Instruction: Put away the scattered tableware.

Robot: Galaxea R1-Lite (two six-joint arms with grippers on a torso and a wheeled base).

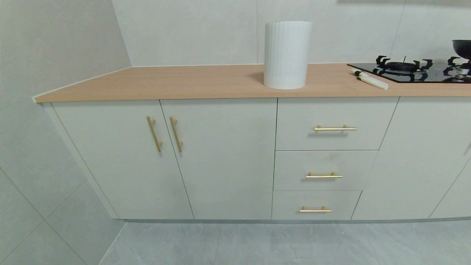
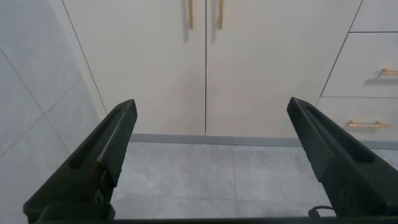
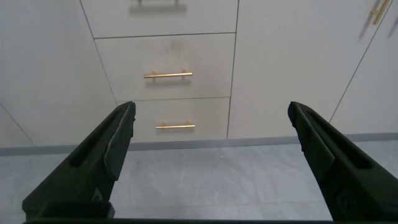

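Observation:
A tall white ribbed container [image 1: 286, 54] stands on the wooden countertop [image 1: 191, 82]. To its right a white-handled utensil [image 1: 369, 79] lies on the counter beside the black gas hob [image 1: 419, 71]. My left gripper [image 2: 208, 109] hangs low and open in front of the two cabinet doors [image 2: 205, 62], with nothing between its fingers. My right gripper [image 3: 208, 109] is also open and empty, low before the stack of drawers [image 3: 168, 74].
Below the counter are two cabinet doors [image 1: 165, 158] with gold handles and three drawers [image 1: 325, 158] with gold bar handles. A dark pan [image 1: 462, 47] sits on the hob at the far right. Grey tiled floor [image 1: 257, 243] lies before the cabinets; a wall [image 1: 44, 110] closes the left side.

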